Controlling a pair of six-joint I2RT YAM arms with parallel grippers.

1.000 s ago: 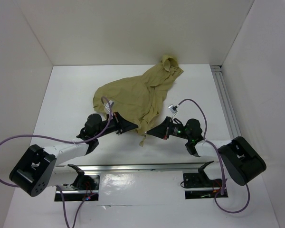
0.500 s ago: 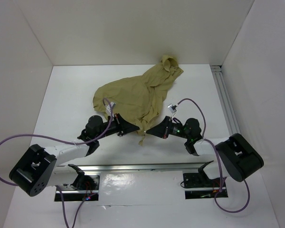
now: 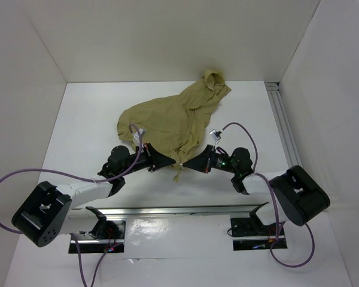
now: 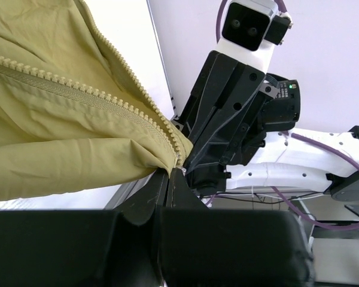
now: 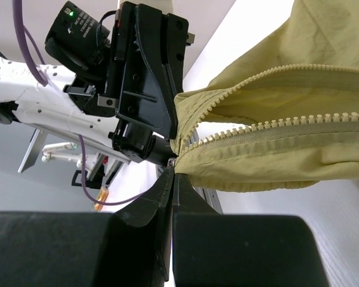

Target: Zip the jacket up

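The olive-tan jacket point(image 3: 176, 116) lies crumpled on the white table, hood end at the far right. Its open front runs toward the near edge, where both grippers meet it. My left gripper point(image 3: 169, 162) is shut on the lower end of the jacket's zipper edge; the zipper teeth point(image 4: 78, 89) run away up-left from its tip point(image 4: 169, 172). My right gripper point(image 3: 188, 163) faces it tip to tip and is shut on the other zipper edge point(image 5: 269, 128), with a small metal zipper part point(image 5: 172, 162) at its tip point(image 5: 172, 170). A loose bit of the jacket hangs just below the grippers.
The white table point(image 3: 78, 119) is walled on the left, back and right. An aluminium rail point(image 3: 284, 125) runs along the right side, and a mounting rail point(image 3: 179, 210) runs along the near edge. Purple cables point(image 3: 24, 176) loop from both arms.
Both grippers have drawn slightly closer together at the jacket's lower end, the right one shifting left. The jacket's hem has bunched a little between them.
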